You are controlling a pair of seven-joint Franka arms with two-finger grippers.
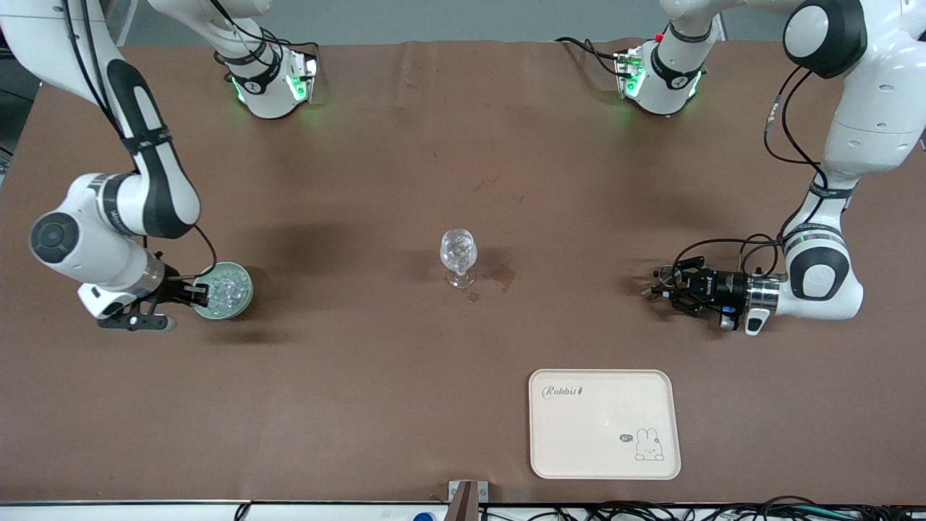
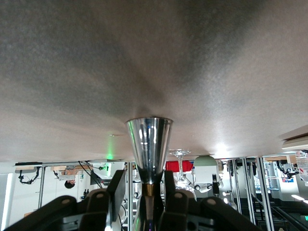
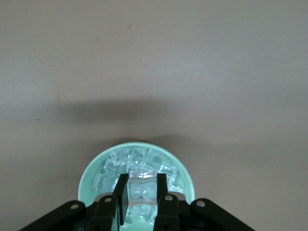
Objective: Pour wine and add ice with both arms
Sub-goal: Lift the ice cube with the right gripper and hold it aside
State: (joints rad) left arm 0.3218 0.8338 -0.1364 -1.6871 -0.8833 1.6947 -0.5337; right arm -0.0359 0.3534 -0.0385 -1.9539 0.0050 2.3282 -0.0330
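- The right arm's end effector [image 1: 189,293] [image 3: 140,190] sits at the edge of a pale green bowl [image 1: 244,293] [image 3: 89,175], on the bowl's side toward the right arm's end of the desk. It is pinching a clear chunk of ice.
- The ice [image 1: 226,288] [image 3: 139,161] fills that bowl as a heap of small clear chunks. The bowl stands on the brown desk [image 1: 362,376], well apart from the stemmed glass [image 1: 458,255].
- The glass stands upright near the middle of the desk, and more clear chunks glint inside its cup.
- A dark wet stain [image 1: 500,275] marks the desk just beside the glass foot, toward the left arm's end.
- The left arm's end effector [image 1: 669,286] [image 2: 147,187] lies almost level, low over the desk toward the left arm's end. It is closing on the thin stem of a silver cone-shaped cup [image 1: 660,276] [image 2: 149,139].
- In the left wrist view the cone's wide mouth points away from the wrist — toward the brown surface.
- A cream tray [image 1: 579,434] with a small rabbit drawing lies flat, nearer to the front camera than the glass and the left end effector — well apart from both.
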